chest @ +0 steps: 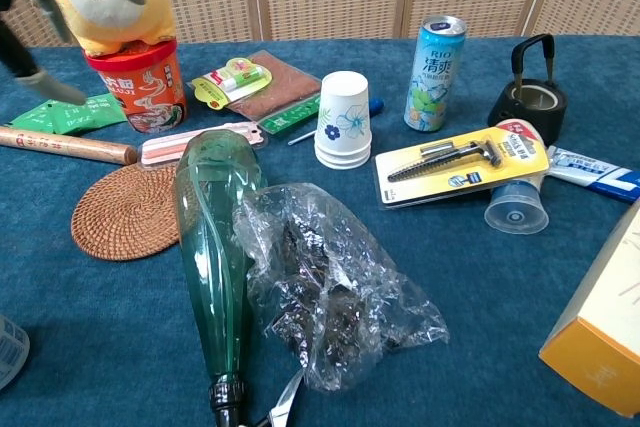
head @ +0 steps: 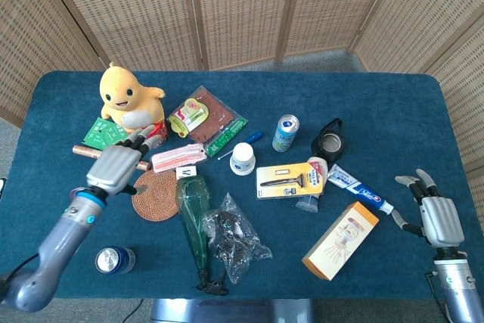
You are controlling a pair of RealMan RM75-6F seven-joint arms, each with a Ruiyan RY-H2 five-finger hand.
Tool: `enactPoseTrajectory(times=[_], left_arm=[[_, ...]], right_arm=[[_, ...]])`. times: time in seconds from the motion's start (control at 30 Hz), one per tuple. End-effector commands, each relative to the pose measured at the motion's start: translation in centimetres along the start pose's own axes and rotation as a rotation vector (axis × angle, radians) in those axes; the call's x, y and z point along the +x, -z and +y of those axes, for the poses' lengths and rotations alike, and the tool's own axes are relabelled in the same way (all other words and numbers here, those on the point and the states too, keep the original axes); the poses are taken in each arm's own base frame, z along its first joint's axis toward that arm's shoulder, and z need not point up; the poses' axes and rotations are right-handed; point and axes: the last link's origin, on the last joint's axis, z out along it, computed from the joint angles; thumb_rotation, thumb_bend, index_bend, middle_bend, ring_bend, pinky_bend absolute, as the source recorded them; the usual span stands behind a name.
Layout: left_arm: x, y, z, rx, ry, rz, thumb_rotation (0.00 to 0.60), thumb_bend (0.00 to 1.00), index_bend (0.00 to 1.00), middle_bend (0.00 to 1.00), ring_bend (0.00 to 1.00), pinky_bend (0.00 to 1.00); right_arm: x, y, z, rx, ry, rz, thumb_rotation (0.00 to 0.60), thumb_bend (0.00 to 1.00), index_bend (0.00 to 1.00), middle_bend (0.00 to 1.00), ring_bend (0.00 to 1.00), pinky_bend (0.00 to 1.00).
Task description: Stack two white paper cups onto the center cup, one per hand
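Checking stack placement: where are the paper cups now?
The paper cups stand mid-table, upside down, between the green packet and the blue can.

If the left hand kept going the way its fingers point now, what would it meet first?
Probably the red instant-noodle cup under the yellow plush toy: the left hand has its fingers pointing up-right toward it. Height is unclear.

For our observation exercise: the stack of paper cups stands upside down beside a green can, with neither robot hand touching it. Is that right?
Not quite: the can beside the paper cups is blue and white, not green, as the chest view shows. The stack is upside down, and neither robot hand touches it.
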Motion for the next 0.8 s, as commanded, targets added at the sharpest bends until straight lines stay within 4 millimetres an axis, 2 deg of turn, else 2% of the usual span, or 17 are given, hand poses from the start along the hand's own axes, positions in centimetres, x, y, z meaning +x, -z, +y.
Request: enactPoseTrajectory(times=[0.03,0.33,0.5,0.6,0.8], left_arm=[[-0.2,2.2,-2.7,0.049,-0.014,-0.017,0.600,0.24,0.12,0.00,0.00,0.29],[-0.1,5.9,-9.0,0.193,-0.007,-0.036,0.600,0.24,0.17,0.00,0.00,0.28],[0.1,7.9,-12.3,0.260,0.045,0.026,0.600,0.24,0.17,0.00,0.00,0.27],[-0.1,9.7,-13.9,0.306,0.014,0.112,0.600,0.24,0.17,0.00,0.00,0.25],[-2.7,12.8,-14.7,0.294,0.027,0.246,0.600,0.24,0.17,0.00,0.00,0.21]], right_arm=[[0.0,0.0,0.0,-0.001,-0.001,0.003,0.600,0.33,0.24,0.28,0.09,0.45],[-0.3,0.1,-0.3,0.004,-0.002,-0.004,0.600,0.32,0.24,0.28,0.09,0.45],[-0.3,0.2,-0.5,0.008,0.003,-0.004,0.600,0.33,0.24,0.28,0.09,0.45],[-0.3,0.2,-0.4,0.008,0.014,-0.004,0.600,0.33,0.24,0.28,0.09,0.45],[-0.5,0.1,-0.2,0.003,0.043,-0.005,0.600,0.33,0.24,0.28,0.09,0.45]])
